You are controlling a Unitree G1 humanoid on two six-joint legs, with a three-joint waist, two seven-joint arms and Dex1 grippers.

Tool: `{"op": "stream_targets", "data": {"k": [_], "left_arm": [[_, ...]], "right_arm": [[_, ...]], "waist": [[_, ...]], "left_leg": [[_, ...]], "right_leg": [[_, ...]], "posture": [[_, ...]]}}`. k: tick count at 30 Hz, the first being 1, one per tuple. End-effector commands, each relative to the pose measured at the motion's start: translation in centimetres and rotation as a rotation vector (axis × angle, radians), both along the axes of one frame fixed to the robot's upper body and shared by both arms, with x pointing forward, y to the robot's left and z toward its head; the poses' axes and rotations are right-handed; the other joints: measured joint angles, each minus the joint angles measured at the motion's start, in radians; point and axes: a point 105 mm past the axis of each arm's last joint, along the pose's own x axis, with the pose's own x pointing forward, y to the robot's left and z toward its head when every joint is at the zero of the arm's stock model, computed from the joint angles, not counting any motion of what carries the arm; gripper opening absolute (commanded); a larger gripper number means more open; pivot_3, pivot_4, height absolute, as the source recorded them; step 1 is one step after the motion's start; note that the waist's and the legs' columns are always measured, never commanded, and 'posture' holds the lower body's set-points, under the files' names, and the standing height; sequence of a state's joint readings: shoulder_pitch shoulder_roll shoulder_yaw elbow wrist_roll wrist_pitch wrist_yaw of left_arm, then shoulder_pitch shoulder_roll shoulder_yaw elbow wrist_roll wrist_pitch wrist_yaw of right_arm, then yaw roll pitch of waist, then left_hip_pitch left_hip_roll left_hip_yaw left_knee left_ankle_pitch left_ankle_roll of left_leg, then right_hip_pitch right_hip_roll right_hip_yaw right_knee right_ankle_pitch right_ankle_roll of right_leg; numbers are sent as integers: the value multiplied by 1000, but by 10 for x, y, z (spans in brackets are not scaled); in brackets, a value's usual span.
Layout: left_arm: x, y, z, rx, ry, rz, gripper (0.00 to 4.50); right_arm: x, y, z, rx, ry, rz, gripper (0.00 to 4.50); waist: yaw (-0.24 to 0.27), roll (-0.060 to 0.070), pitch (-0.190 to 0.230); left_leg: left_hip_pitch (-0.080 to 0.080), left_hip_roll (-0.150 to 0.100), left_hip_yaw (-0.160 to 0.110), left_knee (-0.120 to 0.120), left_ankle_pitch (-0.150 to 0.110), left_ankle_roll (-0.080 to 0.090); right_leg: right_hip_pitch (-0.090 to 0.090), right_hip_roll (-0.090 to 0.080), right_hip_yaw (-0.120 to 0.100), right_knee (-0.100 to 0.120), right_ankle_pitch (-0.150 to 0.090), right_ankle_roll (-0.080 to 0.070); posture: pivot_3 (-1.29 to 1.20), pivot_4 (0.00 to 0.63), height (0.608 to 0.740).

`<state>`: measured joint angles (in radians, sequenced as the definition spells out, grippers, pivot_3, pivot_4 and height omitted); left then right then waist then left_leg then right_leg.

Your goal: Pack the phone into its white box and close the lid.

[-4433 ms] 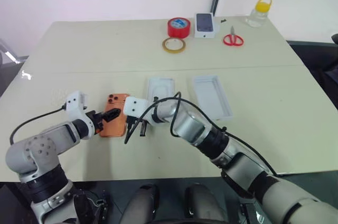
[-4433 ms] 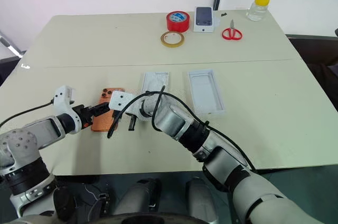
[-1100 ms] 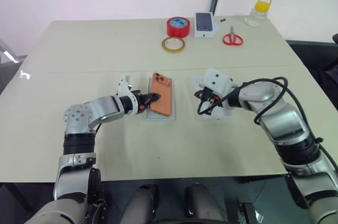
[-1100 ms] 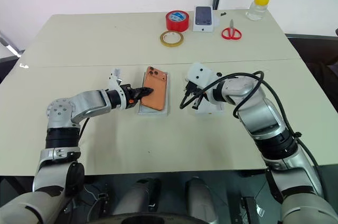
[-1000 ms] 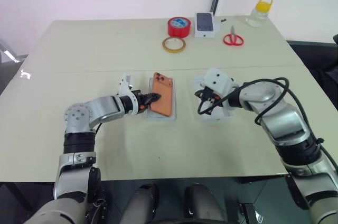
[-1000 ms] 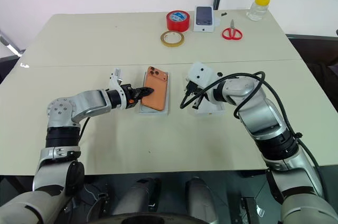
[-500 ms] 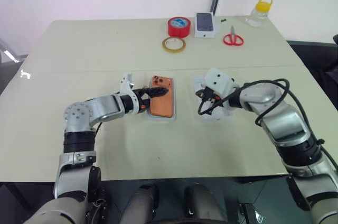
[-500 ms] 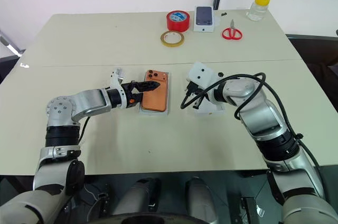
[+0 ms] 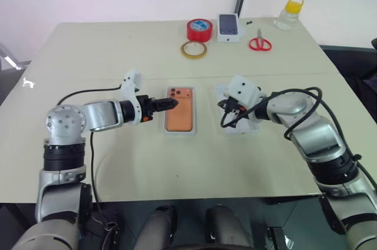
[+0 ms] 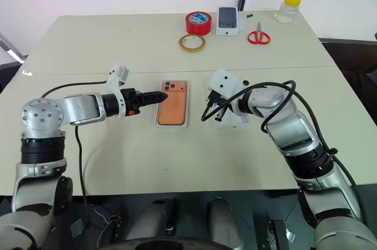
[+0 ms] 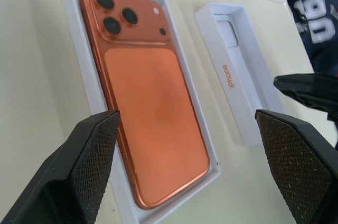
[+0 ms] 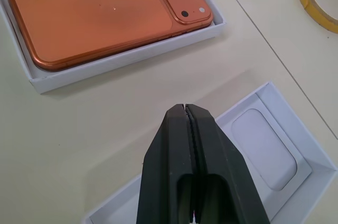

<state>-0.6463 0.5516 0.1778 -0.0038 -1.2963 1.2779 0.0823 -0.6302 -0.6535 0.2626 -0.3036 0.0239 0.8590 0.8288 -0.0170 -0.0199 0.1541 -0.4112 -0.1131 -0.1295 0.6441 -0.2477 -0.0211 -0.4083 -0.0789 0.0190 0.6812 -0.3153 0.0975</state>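
The orange phone (image 11: 150, 113) lies flat, camera block up, inside the shallow white box (image 9: 165, 127) near the table's middle. My left gripper (image 9: 171, 102) hangs just left of the box by the phone's camera end. It is open, with its fingers (image 11: 95, 166) spread wide and nothing between them. The white lid (image 12: 264, 145) lies hollow side up to the right of the box. My right gripper (image 12: 187, 171) is shut and empty, poised over the lid's near left corner.
At the table's far edge stand a red tape roll (image 9: 199, 29), a yellowish tape ring (image 9: 194, 49), a small white box picturing a dark phone (image 9: 228, 27), red scissors (image 9: 260, 43) and a yellow-capped bottle (image 9: 289, 13). A person in dark clothing (image 11: 311, 18) is beyond the table.
My left gripper has let go of the phone, opened wide, rolled and drawn back to the left. The phone has dropped from tilted to flat in the box. The right arm has moved up and to the right.
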Motion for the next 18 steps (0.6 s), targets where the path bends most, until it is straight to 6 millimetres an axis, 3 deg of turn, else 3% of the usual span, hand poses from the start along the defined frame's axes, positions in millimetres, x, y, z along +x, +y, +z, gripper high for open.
{"op": "stream_targets", "data": {"k": [1,4,5,11,18], "left_arm": [[11,25,12,134,-143,90,4292],[13,42,-10,429,-211,70,3481],[14,44,-16,482,-223,54,2967],[22,36,-27,531,-243,-23,70],[37,1,-44,520,-216,-137,70]], "right_arm": [[1,18,12,21,-36,38,0],[8,31,0,8,2,2,0],[10,33,-5,-5,10,-10,0],[22,44,-23,-42,51,-46,0],[35,59,-41,-87,52,-59,0]], "waist": [[-2,0,0],[-3,0,0],[0,1,0],[13,0,1],[-3,0,1]], "left_leg": [[0,0,0,0,0,0],[0,0,0,-1,0,0],[1,0,0,-2,0,-1],[-1,-1,0,-1,0,0],[-1,-1,0,-1,0,0]], "right_leg": [[0,0,0,0,0,0],[0,0,0,0,0,0],[0,0,0,0,0,0],[0,-1,0,-2,0,0],[-1,0,0,0,0,0]], "posture": [[0,150,740],[0,150,740],[0,150,740],[0,150,740],[0,150,740]]}}
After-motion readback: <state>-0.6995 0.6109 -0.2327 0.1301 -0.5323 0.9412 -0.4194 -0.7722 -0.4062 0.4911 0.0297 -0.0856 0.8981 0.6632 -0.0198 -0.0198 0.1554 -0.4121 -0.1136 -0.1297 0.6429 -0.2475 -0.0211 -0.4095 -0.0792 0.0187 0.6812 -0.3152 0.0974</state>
